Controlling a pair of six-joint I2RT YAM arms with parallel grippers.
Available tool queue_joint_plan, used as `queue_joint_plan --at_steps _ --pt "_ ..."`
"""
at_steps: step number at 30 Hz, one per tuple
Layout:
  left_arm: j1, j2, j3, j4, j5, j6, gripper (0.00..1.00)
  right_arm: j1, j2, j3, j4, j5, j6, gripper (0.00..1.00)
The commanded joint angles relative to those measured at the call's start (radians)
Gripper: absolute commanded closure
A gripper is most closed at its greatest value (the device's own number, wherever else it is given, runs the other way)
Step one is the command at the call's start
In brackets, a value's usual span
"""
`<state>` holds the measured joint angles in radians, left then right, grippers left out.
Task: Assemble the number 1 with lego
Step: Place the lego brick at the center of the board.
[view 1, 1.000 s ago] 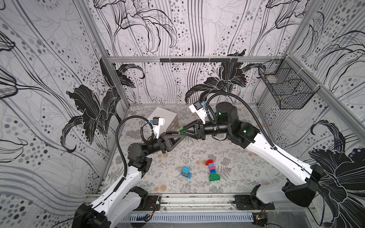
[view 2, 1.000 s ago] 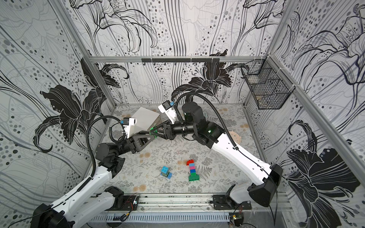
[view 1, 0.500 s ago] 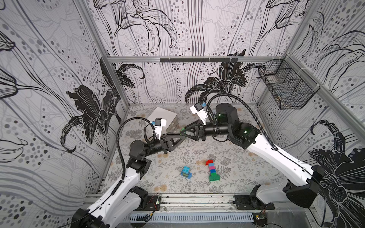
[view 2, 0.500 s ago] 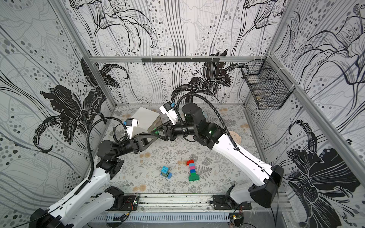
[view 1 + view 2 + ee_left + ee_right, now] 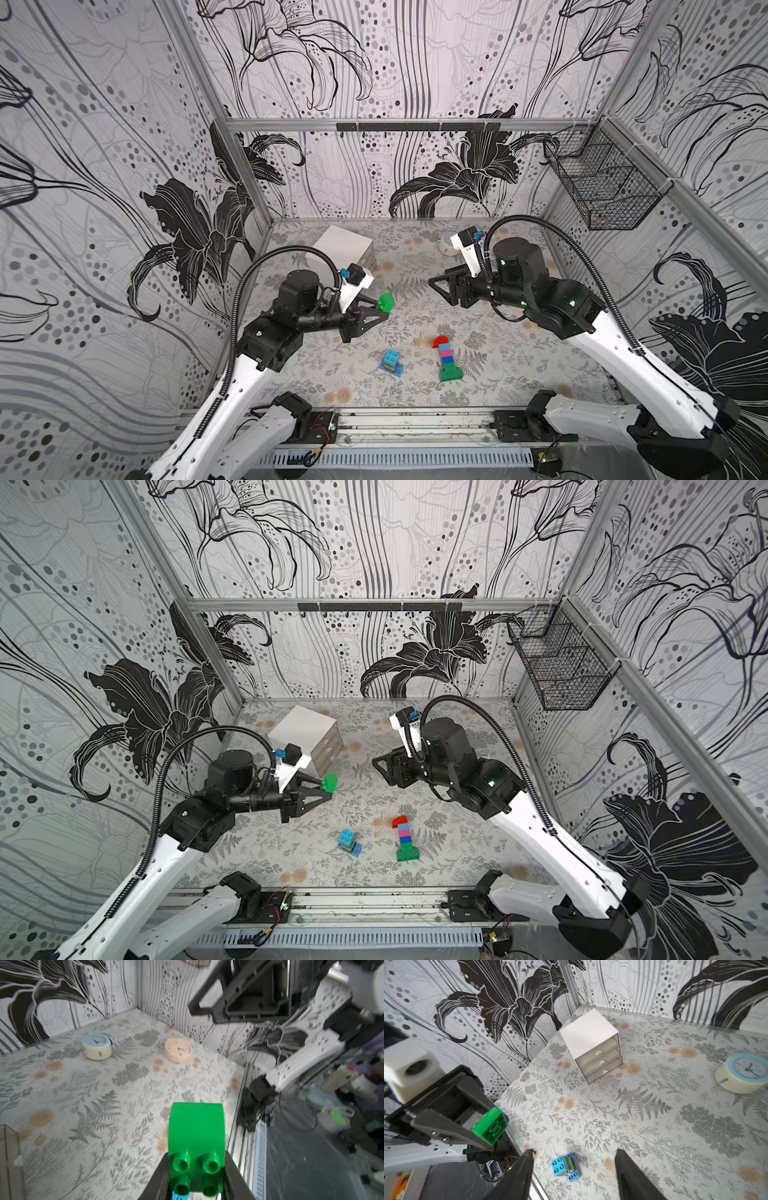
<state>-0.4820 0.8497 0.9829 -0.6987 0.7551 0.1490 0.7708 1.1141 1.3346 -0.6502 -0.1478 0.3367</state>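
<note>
Top views: nearest, a metal rail edges the fern-printed tabletop. Nearer than both grippers, a blue brick cluster and a brick column of red, light blue, pink, blue and green lie on open surface. Above the table, the left gripper clamps a green brick. Facing it and well apart, the right gripper stands open and empty. Beyond the left gripper sits a white drawer unit; beyond the right, a blue-faced clock. Patterned walls close three sides.
</note>
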Motion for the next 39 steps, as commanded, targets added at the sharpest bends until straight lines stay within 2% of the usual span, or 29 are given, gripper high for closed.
queue_joint_plan --at_steps 1,5,11,14,17,20,22,24,26,28,33,35,39 --pt "-0.091 0.029 0.037 -0.285 -0.150 0.372 1.00 0.002 -0.033 -0.069 -0.075 0.033 0.066 0.35" --pt "-0.230 0.106 0.052 -0.356 -0.309 0.505 1.00 0.002 -0.052 -0.140 -0.100 -0.001 0.141 0.38" --pt "-0.355 0.303 0.120 -0.424 -0.473 0.651 1.00 0.002 -0.077 -0.202 -0.098 0.013 0.205 0.40" --pt "-0.375 0.381 0.148 -0.411 -0.539 0.648 1.00 0.002 -0.074 -0.215 -0.114 0.019 0.231 0.41" --pt "-0.374 0.411 0.173 -0.371 -0.578 0.540 1.00 0.002 -0.078 -0.231 -0.133 0.037 0.251 0.42" --pt "-0.374 0.400 0.178 -0.304 -0.580 0.313 1.00 0.002 -0.092 -0.251 -0.134 0.065 0.269 0.42" --pt "-0.373 0.369 0.153 -0.230 -0.628 0.066 1.00 0.002 -0.097 -0.255 -0.142 0.088 0.271 0.42" --pt "-0.373 0.328 0.106 -0.165 -0.731 -0.205 1.00 0.002 -0.090 -0.253 -0.144 0.105 0.267 0.42" --pt "-0.369 0.300 0.069 -0.162 -0.852 -0.482 1.00 0.002 -0.077 -0.245 -0.142 0.113 0.256 0.43" --pt "-0.340 0.306 0.047 -0.184 -0.891 -0.685 1.00 0.002 -0.057 -0.233 -0.136 0.120 0.242 0.42" --pt "-0.226 0.425 0.068 -0.235 -0.937 -1.013 1.00 0.002 -0.008 -0.207 -0.135 0.130 0.223 0.42" --pt "-0.212 0.480 0.091 -0.280 -0.971 -1.141 1.00 0.002 -0.008 -0.210 -0.134 0.138 0.223 0.42" --pt "-0.184 0.558 0.073 -0.300 -0.945 -1.419 1.00 0.002 -0.024 -0.225 -0.133 0.158 0.224 0.42"
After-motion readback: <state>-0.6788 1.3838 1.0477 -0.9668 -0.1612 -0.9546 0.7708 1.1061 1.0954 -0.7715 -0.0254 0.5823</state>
